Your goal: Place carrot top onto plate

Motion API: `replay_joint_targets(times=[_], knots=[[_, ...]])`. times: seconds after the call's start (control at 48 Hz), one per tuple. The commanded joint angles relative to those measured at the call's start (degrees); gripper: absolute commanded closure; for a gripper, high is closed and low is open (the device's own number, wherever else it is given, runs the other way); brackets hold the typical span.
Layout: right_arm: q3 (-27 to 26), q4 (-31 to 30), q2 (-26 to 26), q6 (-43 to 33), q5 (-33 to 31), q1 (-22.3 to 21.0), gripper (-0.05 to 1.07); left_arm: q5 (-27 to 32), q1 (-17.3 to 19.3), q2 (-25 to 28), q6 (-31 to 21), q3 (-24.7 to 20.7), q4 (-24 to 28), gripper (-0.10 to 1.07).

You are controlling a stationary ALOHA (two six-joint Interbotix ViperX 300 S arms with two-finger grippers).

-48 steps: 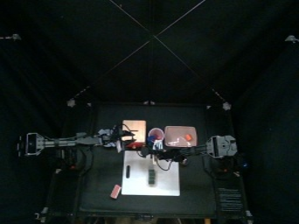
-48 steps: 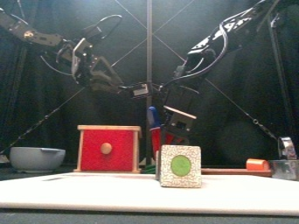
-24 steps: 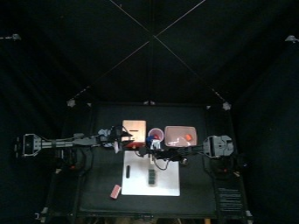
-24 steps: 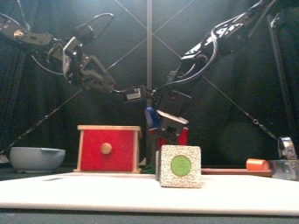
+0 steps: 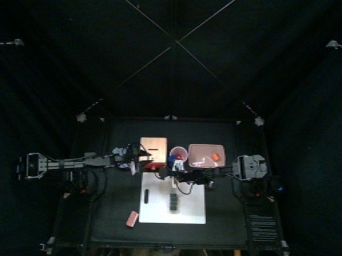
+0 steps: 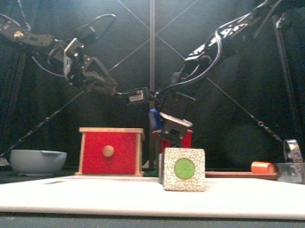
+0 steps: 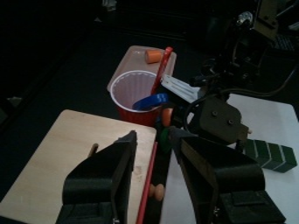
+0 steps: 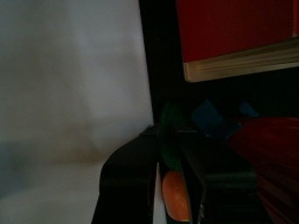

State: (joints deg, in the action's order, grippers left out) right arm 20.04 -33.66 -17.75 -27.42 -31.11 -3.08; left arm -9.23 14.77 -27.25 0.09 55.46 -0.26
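Now the carrot top (image 8: 173,196) sits between the right pincer's (image 8: 170,179) half-closed jaws, unclenched.

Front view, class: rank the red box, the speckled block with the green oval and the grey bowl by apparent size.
1. red box
2. speckled block, nearer the camera, so flattered
3. grey bowl

Left pincer (image 7: 163,175) gapes wide aloft; right pincer (image 8: 163,166) reaches low.
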Motion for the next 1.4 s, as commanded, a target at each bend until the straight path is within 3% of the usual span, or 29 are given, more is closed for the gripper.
replay_joint_targets(times=[0.0, 0.188, 0.583, 0.812, 1.375], knots=[[-0.44, 0.26, 1.41, -0.35, 0.26, -0.18, 0.48, -0.53, 0.18, -0.26, 0.0, -0.62, -0.09, 0.22], [-0.26, 0.97, 3.6, -0.88, 0.09, 0.09, 0.56, -0.53, 0.09, -0.26, 0.0, -0.62, -0.09, 0.22], [3.08, 4.83, 11.95, -0.97, -0.44, 3.6, 0.55, -0.53, 0.18, -0.18, 0.0, -0.79, -0.09, 0.22], [4.31, 6.86, 16.61, -0.88, -4.31, 5.8, 0.55, -0.53, 0.09, -0.18, 0.0, -0.97, -0.09, 0.22], [14.85, 11.87, 28.48, -1.23, -7.56, 5.71, 0.55, -0.53, 0.18, -0.18, -0.09, -1.23, -0.09, 0.22]])
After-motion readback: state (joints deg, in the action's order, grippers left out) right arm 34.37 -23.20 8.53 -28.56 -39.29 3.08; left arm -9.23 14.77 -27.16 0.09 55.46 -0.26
